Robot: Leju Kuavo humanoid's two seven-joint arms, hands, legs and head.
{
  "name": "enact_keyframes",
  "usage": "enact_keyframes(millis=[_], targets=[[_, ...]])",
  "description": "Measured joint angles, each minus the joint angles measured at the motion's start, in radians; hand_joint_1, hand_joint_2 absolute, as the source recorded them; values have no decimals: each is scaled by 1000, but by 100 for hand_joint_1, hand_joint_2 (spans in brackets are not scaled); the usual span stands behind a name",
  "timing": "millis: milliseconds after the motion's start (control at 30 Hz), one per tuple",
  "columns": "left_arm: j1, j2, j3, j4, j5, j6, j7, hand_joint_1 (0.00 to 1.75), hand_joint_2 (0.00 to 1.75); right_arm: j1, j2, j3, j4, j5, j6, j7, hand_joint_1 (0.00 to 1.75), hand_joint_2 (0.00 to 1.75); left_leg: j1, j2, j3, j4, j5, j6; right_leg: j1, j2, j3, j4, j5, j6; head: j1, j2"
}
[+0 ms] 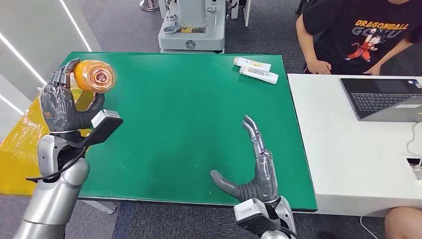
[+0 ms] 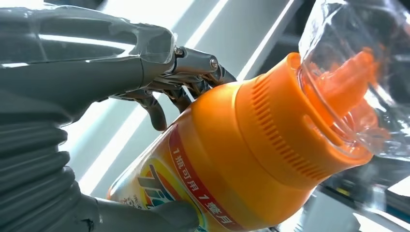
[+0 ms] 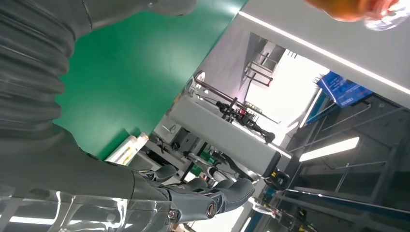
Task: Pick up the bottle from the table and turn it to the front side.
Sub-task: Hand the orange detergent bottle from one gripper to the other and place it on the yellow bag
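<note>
So your left hand (image 1: 60,107) has the bottle (image 1: 93,75) off the table and up in the air, over the far left corner of the green table (image 1: 189,109). From the head view its clear cap end is pointing pretty much straight back at the camera. The fingers are curled around the orange body from one side, with the thumb hooked under it on the other. In the left wrist view you get the close-up: the ribbed orange collar, the clear cap (image 2: 358,72) over an orange spout, and a label with a red strip and white characters wrapping around the body, thumb pressed on the lower part of that label.

Your right hand (image 1: 251,169) is holding nothing. It sits above the near edge of the table, right of the middle, fingers stretched out straight and close together pointing toward the far side, thumb sticking out to the left.

Over by the far right corner you've got two white tubes (image 1: 255,69) lying side by side. Past the right edge there's a white desk (image 1: 348,154) with an open laptop (image 1: 385,97), and a person in a black printed t-shirt (image 1: 361,35) is sitting behind it.
</note>
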Motion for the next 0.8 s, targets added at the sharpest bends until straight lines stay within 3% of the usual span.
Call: enact_keyframes(millis=[167,433,800], targets=[[-1,52,15,26,-247,-2,95,175,175,5,1,-2,-4,1,12,6,0,175,0,0,0,0,0,0,0,0,0,0,0,0,0,0],[-2,86,15,70,-408,-86,142,175,175,25,2,-19,-21,11,33,6,0,175,0,0,0,0,0,0,0,0,0,0,0,0,0,0],[-2,93,-24,183,-471,-199,91,175,175,40,4,-42,-26,-2,67,-13,0,175,0,0,0,0,0,0,0,0,0,0,0,0,0,0]])
